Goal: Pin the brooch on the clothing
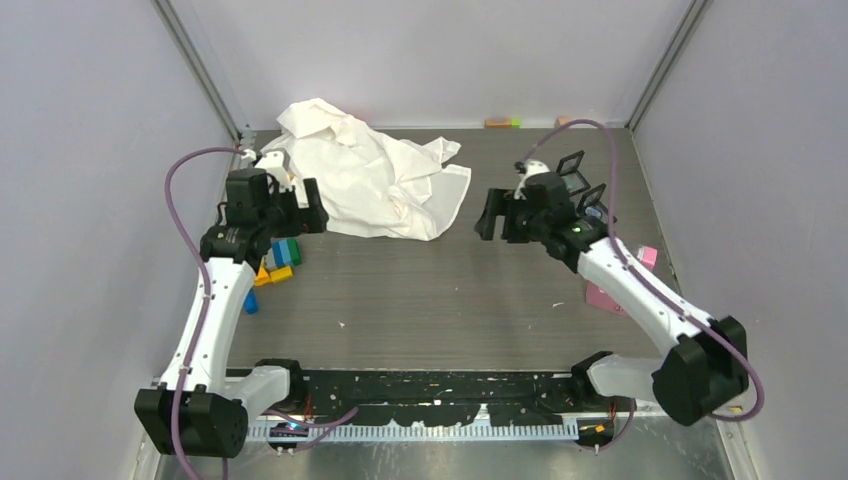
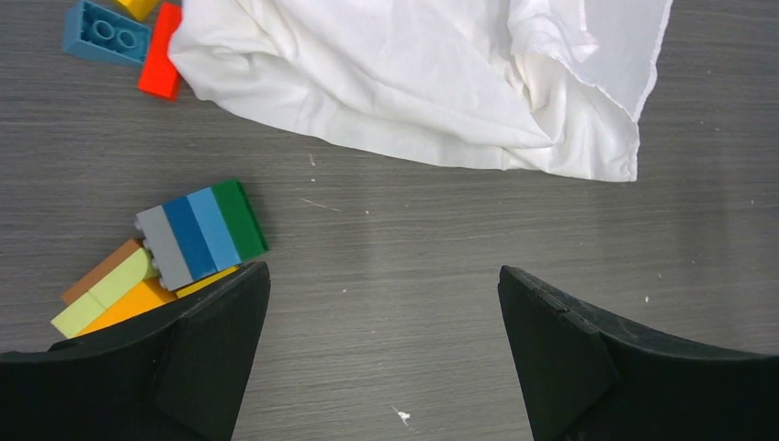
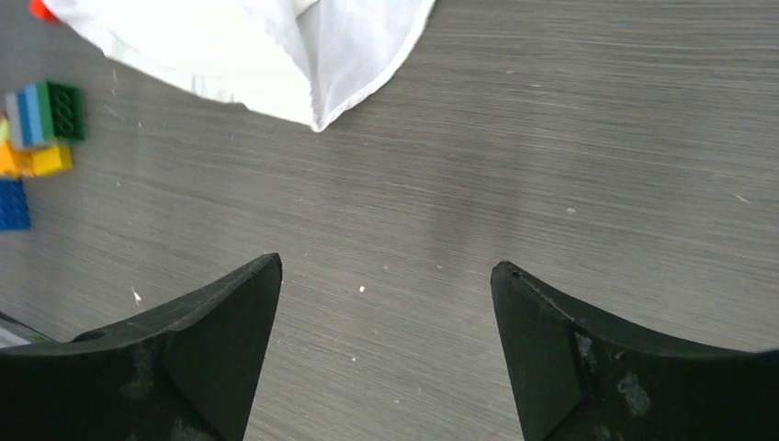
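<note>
The clothing (image 1: 370,180) is lying crumpled at the top view's upper left while the left pincer (image 2: 381,271) and right pincer (image 3: 386,264) are hovering spread and empty, probably risking snagging bunched folds, with what look like brooches in the open black cases at the right.

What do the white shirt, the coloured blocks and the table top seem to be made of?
Shirt: thin matte cloth, perhaps cotton; it creases softly and shows a stitched hem. Blocks: hard, smooth plastic; studs and sharp edges. Table top: likely grey wood-grain laminate, matte; printed streaks.
</note>
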You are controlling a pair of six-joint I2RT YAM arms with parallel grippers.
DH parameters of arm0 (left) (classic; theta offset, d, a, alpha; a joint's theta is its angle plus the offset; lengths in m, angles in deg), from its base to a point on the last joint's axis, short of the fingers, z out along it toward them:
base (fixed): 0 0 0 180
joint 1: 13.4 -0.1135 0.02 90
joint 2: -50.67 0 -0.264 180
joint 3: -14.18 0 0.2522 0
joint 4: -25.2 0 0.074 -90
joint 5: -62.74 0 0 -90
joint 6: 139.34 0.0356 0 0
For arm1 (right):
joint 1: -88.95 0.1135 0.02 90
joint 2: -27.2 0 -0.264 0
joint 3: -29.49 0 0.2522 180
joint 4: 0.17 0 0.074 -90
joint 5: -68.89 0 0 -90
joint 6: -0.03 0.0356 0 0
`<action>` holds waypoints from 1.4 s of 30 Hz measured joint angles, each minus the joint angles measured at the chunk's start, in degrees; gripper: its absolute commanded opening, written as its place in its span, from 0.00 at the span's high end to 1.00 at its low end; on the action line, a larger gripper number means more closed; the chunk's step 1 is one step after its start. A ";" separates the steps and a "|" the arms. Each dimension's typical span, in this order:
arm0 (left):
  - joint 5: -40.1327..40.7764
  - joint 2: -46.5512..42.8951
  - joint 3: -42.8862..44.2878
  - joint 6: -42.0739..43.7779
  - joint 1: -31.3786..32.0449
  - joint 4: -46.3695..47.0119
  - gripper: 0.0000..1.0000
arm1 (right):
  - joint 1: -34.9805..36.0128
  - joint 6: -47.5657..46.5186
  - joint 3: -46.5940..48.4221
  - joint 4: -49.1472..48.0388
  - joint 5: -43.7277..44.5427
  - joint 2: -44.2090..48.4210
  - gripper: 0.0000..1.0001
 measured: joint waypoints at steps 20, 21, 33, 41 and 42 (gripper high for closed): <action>-4.09 0.79 -4.61 1.03 0.13 1.27 0.01 | 21.66 0.13 18.03 -9.84 16.90 -39.28 0.23; -4.09 0.83 -4.61 1.03 0.13 1.29 0.01 | 21.66 -0.37 19.17 -9.92 17.92 -40.72 0.24; -4.07 0.92 -4.61 1.05 0.13 1.29 0.01 | 21.62 -6.32 29.11 -10.29 26.84 -52.94 0.98; -4.02 1.27 -4.61 1.14 0.13 1.27 0.01 | 21.62 -8.07 27.52 -5.70 31.54 -43.47 1.00; -4.02 1.33 -4.61 1.14 0.13 1.29 0.01 | 21.62 -8.41 26.40 -5.09 32.39 -39.50 1.00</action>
